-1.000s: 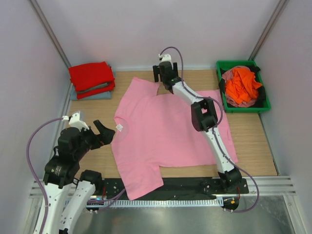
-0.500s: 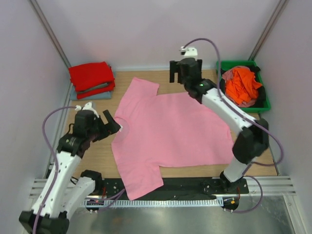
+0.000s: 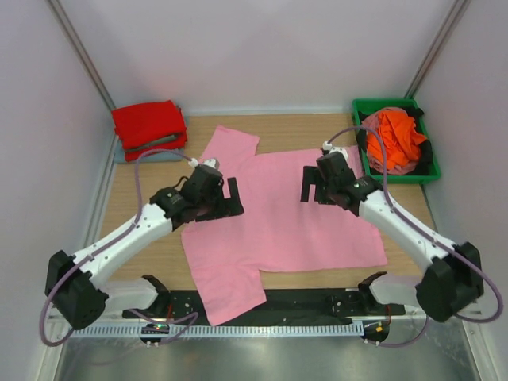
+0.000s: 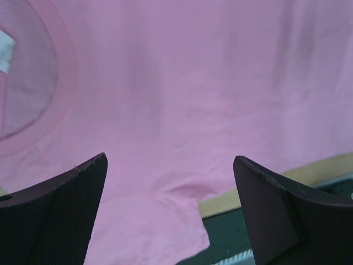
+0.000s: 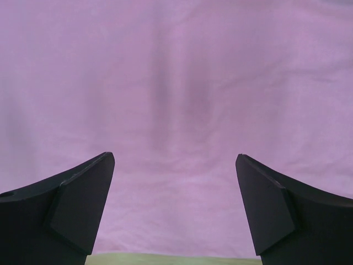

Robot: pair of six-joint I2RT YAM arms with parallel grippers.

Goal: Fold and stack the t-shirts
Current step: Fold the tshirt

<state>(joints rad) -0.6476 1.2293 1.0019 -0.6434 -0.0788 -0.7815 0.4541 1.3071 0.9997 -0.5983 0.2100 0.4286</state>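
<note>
The pink t-shirt (image 3: 286,226) lies spread flat over the middle of the worktop (image 3: 370,241), its collar (image 4: 33,83) toward the left side and its hem toward the right. One sleeve points to the far edge. The other reaches past the near edge of the wood and lies over the black rail (image 3: 317,302) where the arms are mounted. A white label (image 4: 4,51) shows inside the collar in the left wrist view.

The left tool (image 3: 234,198) hangs over the shirt just beside the collar, its fingers spread wide with nothing between them. In its own camera, the left tool (image 4: 170,160) frames bare pink cloth (image 4: 193,99), the near sleeve and a strip of wood beyond. The right tool (image 3: 314,193) hangs over the far half of the shirt's body, right of centre, also wide and holding nothing. Between its dark fingers, the right tool (image 5: 174,156) shows only smooth pink fabric (image 5: 176,83) with a faint crease. Neither tool touches the cloth.

At the far left corner, well apart from the pink shirt, the red t-shirt (image 3: 147,123) sits folded on top of the folded grey-blue t-shirt (image 3: 155,154). At the far right corner stands the green bin (image 3: 373,105), with the orange t-shirt (image 3: 394,139) crumpled inside it.
</note>
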